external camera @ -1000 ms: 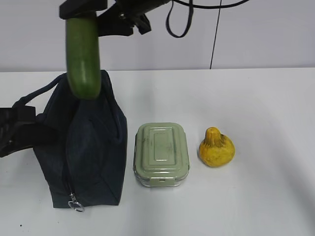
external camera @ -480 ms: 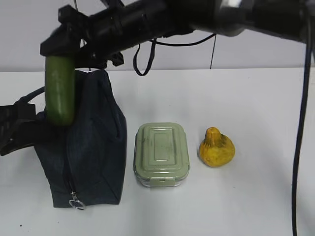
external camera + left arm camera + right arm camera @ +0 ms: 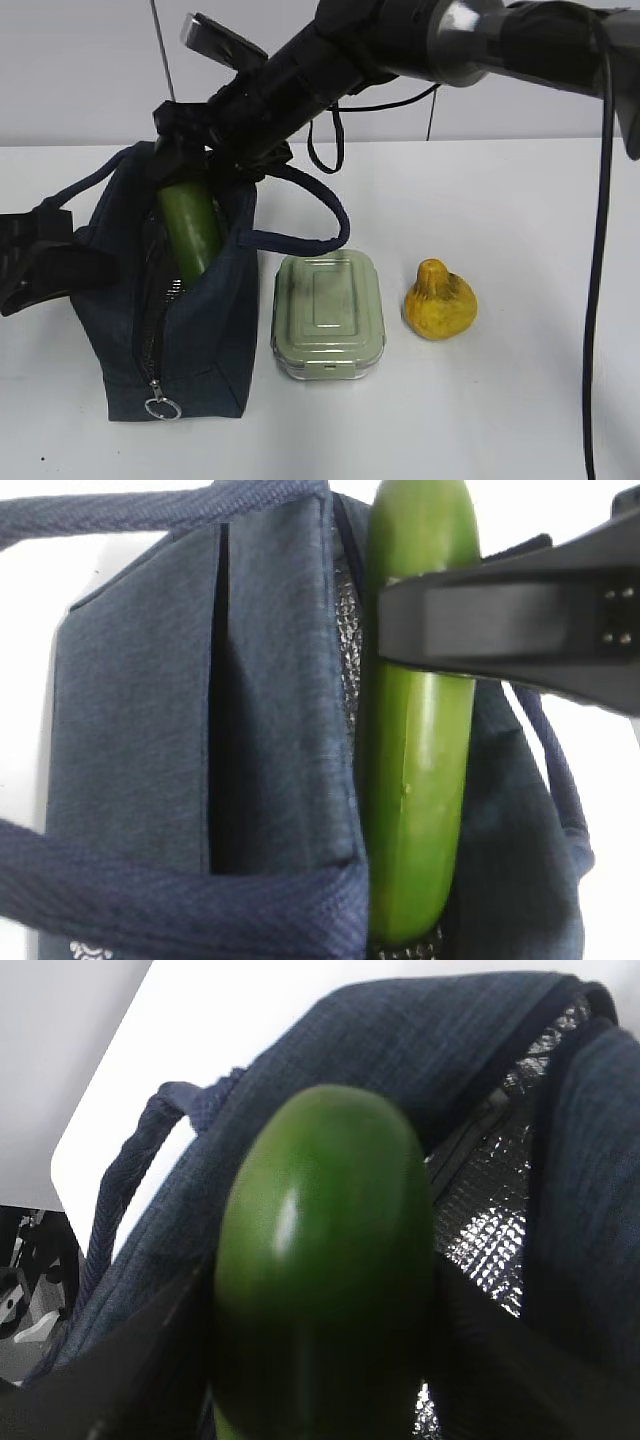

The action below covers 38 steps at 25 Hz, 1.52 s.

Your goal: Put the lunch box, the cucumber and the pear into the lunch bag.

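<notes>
The navy lunch bag (image 3: 205, 345) stands at the left with its top zipper open and silver foil lining (image 3: 488, 1228) showing. My right gripper (image 3: 200, 160) reaches across and is opening around the dark green cucumber (image 3: 192, 232), which stands upright with its lower half inside the bag mouth. The cucumber also shows in the left wrist view (image 3: 420, 780) and the right wrist view (image 3: 320, 1250). My left gripper (image 3: 35, 265) grips the bag's left side. The sage-green lunch box (image 3: 328, 313) and the yellow pear (image 3: 439, 300) sit on the table to the right of the bag.
One bag strap (image 3: 320, 215) loops out over the table just behind the lunch box. The zipper's ring pull (image 3: 160, 408) hangs at the bag's near end. A black cable (image 3: 598, 260) hangs down at the right. The white table (image 3: 520, 400) meets a pale wall behind.
My right arm has swung down and lowered the cucumber from above the bag into its mouth. The bag mouth now gapes wider and a strap has fallen to the right.
</notes>
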{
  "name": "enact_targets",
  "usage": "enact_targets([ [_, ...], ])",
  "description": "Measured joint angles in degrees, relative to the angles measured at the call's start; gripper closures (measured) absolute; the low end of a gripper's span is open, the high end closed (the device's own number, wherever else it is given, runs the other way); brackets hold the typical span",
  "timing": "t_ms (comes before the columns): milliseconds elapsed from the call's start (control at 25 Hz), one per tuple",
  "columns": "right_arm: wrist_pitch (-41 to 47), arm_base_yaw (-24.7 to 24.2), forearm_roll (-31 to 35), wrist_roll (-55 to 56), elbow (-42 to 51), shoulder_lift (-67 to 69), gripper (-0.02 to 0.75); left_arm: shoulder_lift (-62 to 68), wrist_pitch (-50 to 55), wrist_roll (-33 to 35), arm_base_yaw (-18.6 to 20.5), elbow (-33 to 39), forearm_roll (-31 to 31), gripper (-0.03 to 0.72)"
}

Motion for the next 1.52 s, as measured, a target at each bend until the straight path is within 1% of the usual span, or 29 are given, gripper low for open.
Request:
enact_targets([
  [120,0.81,0.0,0.52,0.0,0.0,0.0,0.22,0.0,0.01,0.0,0.0,0.0,0.01,0.706],
  [200,1.07,-0.12,2.28,0.0,0.0,0.0,0.174,0.0,-0.06,0.0,0.0,0.0,0.01,0.706],
  [280,1.47,-0.28,3.67,0.0,-0.24,0.0,0.163,0.0,-0.11,0.0,0.0,0.0,0.01,0.707],
  [400,3.28,-0.91,3.57,0.0,-1.63,-0.12,0.161,0.0,-0.11,0.0,0.0,0.0,0.01,0.707],
  [560,7.68,-2.94,0.46,0.51,-6.36,-0.45,0.161,0.0,-0.17,0.0,0.0,0.0,0.01,0.707],
  [680,12.1,-4.32,-6.26,3.17,-10.86,-0.79,0.161,0.0,-0.17,0.0,0.0,0.0,0.01,0.707],
  [840,15.23,-4.59,-20.31,9.08,-16.4,-0.83,0.161,0.0,-0.28,0.0,0.0,0.0,0.01,0.707],
  [920,15.65,-4.59,-27.11,12.61,-17.57,-1.52,0.161,0.0,-0.28,0.0,0.0,0.0,0.01,0.707],
  [1080,16.25,-4.59,-36.29,17.38,-17.73,-3.75,0.161,0.0,-0.29,0.0,0.0,0.0,0.01,0.707],
  [1240,16.38,-4.59,-44.47,20.37,-14.99,-7.79,0.161,0.0,-0.34,0.0,0.0,0.0,0.01,0.707],
  [1320,16.38,-4.59,-47.52,21.07,-11.7,-10.66,0.161,0.0,-0.34,0.0,0.0,0.0,0.01,0.707],
  [1520,16.38,-4.59,-50.21,22.34,-0.8,-18.67,0.161,0.0,-0.34,0.0,0.0,0.0,0.01,0.707],
])
